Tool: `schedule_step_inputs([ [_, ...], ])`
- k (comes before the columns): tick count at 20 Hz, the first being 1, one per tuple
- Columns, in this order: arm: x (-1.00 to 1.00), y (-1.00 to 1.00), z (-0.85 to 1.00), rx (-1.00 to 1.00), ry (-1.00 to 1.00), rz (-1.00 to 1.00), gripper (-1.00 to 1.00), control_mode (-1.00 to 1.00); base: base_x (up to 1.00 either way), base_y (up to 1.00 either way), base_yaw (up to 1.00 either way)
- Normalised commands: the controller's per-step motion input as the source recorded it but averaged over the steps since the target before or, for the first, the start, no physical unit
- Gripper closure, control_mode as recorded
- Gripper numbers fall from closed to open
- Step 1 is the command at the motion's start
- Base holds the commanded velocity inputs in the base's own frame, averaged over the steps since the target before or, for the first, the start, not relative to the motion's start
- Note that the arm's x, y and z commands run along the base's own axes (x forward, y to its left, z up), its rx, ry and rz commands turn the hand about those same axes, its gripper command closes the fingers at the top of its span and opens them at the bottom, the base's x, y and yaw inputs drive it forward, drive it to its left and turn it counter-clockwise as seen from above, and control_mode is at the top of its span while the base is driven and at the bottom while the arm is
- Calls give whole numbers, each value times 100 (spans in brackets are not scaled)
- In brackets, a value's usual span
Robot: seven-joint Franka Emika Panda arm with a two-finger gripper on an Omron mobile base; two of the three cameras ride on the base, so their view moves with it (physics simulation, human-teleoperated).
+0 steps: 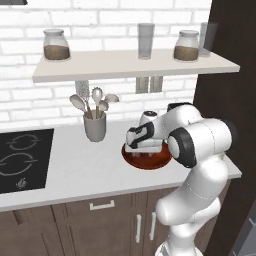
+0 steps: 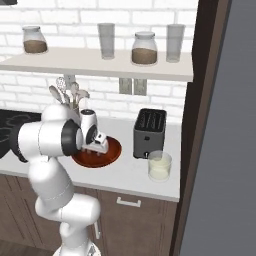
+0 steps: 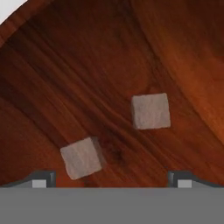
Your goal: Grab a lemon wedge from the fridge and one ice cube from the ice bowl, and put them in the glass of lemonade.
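Observation:
The reddish-brown ice bowl (image 1: 146,165) (image 2: 113,149) sits on the pale counter. My gripper (image 1: 146,152) (image 2: 95,149) points down into it, open with nothing between its fingers. Close up, two pale ice cubes lie on the bowl's wooden floor (image 3: 87,65): one ice cube (image 3: 151,111) ahead and right of centre, the other (image 3: 81,158) close to my left fingertip (image 3: 41,179). My gripper (image 3: 111,180) touches neither. The glass of lemonade (image 2: 159,166) stands to the right, in front of the toaster. A grey fridge side (image 2: 227,150) fills the far right. The lemon wedge is out of view.
A black toaster (image 2: 149,132) stands right of the bowl. A grey utensil cup (image 1: 95,126) stands left of it, and a black cooktop (image 1: 22,157) lies further left. A shelf (image 1: 130,65) above holds jars and tall grey glasses. A dark panel (image 2: 200,100) bounds the counter's right end.

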Motion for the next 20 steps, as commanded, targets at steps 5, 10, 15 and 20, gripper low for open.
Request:
schedule_step_inputs([
  [5, -2, -30, 0, 1, -1, -2, -100, -100, 0, 0, 0],
  [10, 1, -25, 19, 3, 2, 0, -100, -100, 0, 0, 0],
  [15, 10, 1, 40, 0, 9, 2, -100, -100, 0, 0, 0],
  [20, 4, 0, 0, 0, 0, 1, -100, -100, 0, 0, 0],
])
